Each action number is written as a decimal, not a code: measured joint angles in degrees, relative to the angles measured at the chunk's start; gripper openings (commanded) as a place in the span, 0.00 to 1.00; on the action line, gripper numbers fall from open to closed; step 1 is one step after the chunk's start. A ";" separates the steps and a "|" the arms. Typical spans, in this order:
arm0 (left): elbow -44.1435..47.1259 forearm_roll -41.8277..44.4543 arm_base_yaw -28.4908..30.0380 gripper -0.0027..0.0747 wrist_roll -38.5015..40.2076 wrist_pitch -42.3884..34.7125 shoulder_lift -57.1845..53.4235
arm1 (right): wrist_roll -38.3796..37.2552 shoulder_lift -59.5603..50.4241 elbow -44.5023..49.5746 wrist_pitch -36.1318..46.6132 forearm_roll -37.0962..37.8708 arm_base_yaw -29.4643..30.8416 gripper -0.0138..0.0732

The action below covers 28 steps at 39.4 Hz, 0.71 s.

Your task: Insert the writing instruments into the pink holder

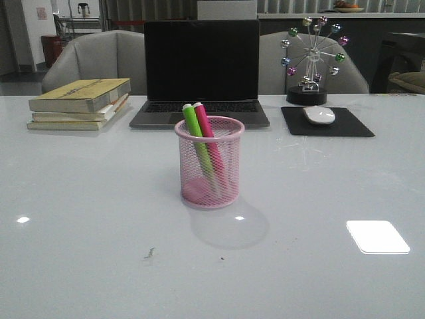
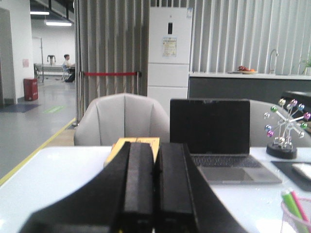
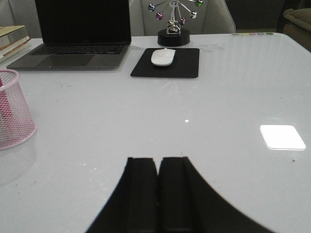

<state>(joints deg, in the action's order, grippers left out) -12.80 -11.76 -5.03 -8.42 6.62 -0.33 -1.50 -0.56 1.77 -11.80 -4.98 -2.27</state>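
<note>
Front view shows no arm at all over the white table (image 1: 80, 199); the pink mesh holder (image 1: 210, 163) stands upright near the middle, in front of the laptop (image 1: 201, 72). Inside it the lime green marker (image 1: 196, 136) and the magenta marker (image 1: 206, 133) stand side by side, touching, both leaning to the left, with their tops above the rim. In the left wrist view the left gripper (image 2: 154, 194) is held level above the table and points toward the yellow books (image 2: 133, 145) and the laptop; its two black fingers (image 2: 138, 184) are pressed together with nothing between them. The holder appears only at the edge of this picture, well apart from the fingers. In the right wrist view the right gripper (image 3: 158, 199) is low over the bare table, also closed and empty, and faces the white mouse (image 3: 163, 57) on its black pad (image 3: 187, 63). The holder is well apart from it, and the marker inside is perhaps the magenta one, seen only through the mesh.
</note>
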 measured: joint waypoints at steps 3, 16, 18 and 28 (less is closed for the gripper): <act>2.64 0.00 0.00 0.15 0.00 -1.63 0.00 | 0.00 0.00 0.00 0.00 0.00 0.00 0.22; 13.00 0.00 0.00 0.15 0.00 -4.09 0.00 | 0.00 0.00 0.00 0.00 0.00 0.00 0.22; 13.12 0.00 0.00 0.15 0.00 -3.42 0.00 | 0.00 0.00 0.00 0.00 0.00 0.00 0.22; 13.12 0.00 0.00 0.15 0.00 -2.76 0.00 | 0.00 0.00 0.00 0.00 0.00 0.00 0.22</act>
<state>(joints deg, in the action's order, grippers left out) 0.32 -11.76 -5.03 -8.42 3.85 -0.33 -1.50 -0.56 1.77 -11.80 -4.98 -2.27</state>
